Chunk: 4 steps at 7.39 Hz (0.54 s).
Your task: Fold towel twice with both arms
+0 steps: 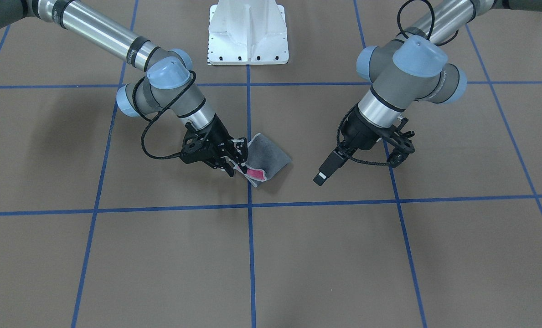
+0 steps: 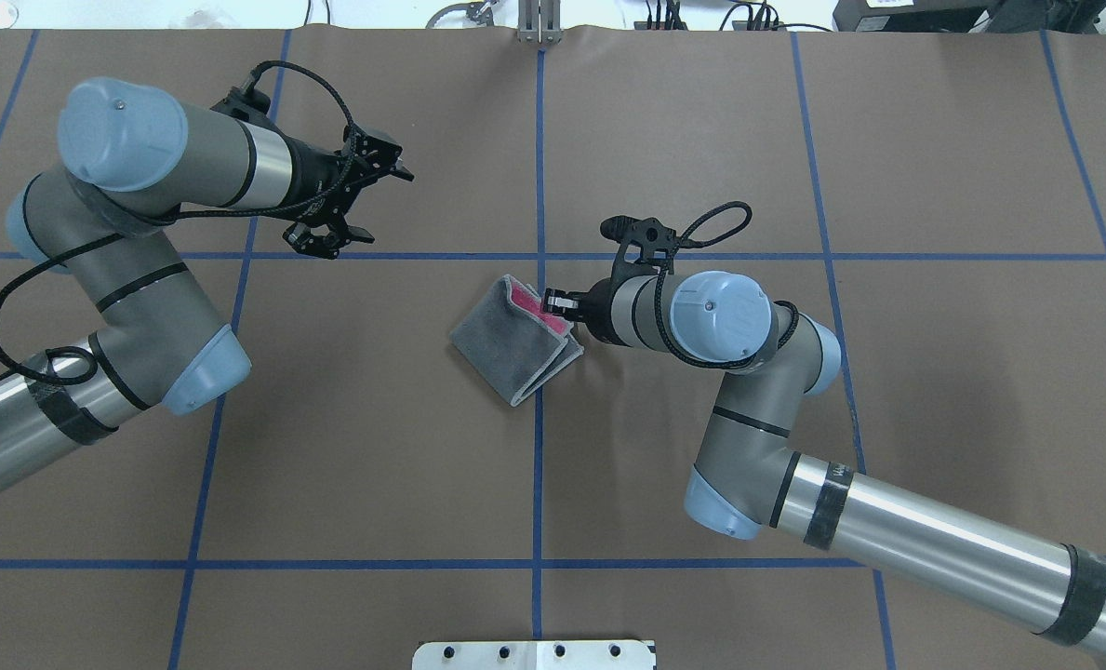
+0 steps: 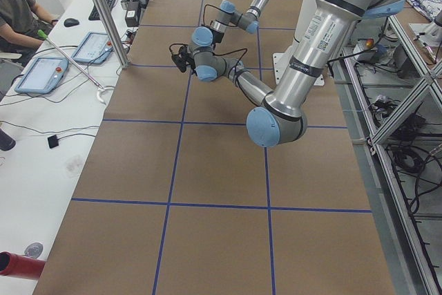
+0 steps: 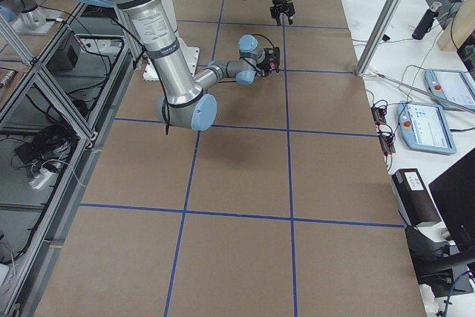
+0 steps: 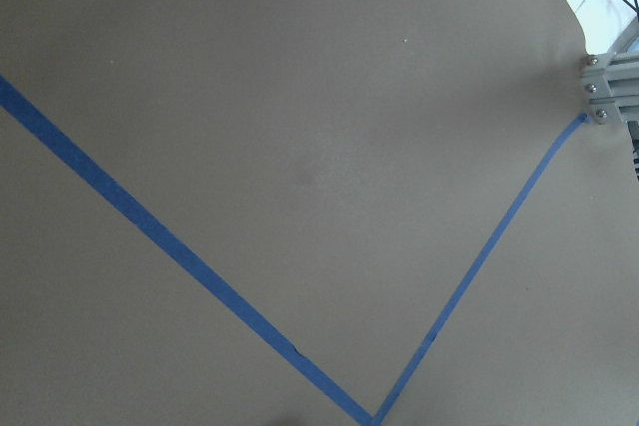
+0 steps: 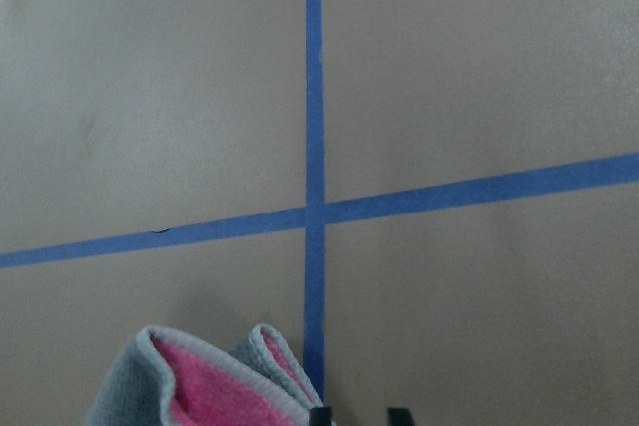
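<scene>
Pink-and-grey towel (image 2: 506, 346) lies on the brown table (image 2: 376, 437) as a small folded packet, dark grey face outward. It sits directly at the tips of the right gripper (image 2: 553, 303) and well apart from the left gripper (image 2: 365, 203). On the side nearest the right gripper the layers gape and show the pink inner face. Away from it they close into a rounded fold. Stacked hem lines along one edge suggest more than one fold is already in.

In the front-facing view the right gripper (image 1: 235, 159) is low and tilted, touching the towel's (image 1: 271, 157) open edge. The right wrist view shows only the ends of two fingertips (image 6: 319, 416) with a narrow strip of bare table between them. The raised pink-lined lip of the towel (image 6: 200, 386) sits just beside one tip, next to a blue tape line (image 6: 314, 97). Whether any cloth is pinched further back I cannot tell. The left gripper (image 1: 402, 148) hangs above bare table with its jaws spread wide, holding nothing.

As I judge it, this cloth is light, soft and entirely limp. It will sag from any held point and carries no shape of its own. The terry pile should give the fingers good friction, so slipping is unlikely. The likelier trouble is layers parting, since the mouth already springs open. The best hold is on the stitched hem at a corner, the firmest part. The fingers should go deep enough to take every layer together, not just the top lip. Pressing the fold flat would help it stay.
</scene>
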{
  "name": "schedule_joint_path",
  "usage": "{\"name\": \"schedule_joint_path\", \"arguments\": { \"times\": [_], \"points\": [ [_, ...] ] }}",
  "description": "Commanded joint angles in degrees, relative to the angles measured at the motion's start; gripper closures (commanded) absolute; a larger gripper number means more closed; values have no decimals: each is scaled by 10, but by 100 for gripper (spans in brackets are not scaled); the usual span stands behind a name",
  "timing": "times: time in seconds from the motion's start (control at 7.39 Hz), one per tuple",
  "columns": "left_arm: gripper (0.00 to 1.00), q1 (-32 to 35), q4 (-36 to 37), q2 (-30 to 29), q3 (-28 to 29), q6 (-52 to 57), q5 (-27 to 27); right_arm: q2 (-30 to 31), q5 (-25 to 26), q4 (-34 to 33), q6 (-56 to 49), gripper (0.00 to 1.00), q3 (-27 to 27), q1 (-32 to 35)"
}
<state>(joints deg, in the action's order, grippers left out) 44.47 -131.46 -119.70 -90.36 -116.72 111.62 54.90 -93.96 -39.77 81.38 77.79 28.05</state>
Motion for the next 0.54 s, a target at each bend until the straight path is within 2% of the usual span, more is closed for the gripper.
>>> {"name": "schedule_joint_path", "arguments": {
  "times": [0.0,0.27,0.41],
  "points": [
    [9,0,0,0,0,0,0,2,0,0,0,35,2,-1],
    [9,0,0,0,1,0,0,0,-1,0,3,38,2,-4],
    [10,0,1,0,0,0,-1,1,0,0,5,42,2,-5]
  ]
}}
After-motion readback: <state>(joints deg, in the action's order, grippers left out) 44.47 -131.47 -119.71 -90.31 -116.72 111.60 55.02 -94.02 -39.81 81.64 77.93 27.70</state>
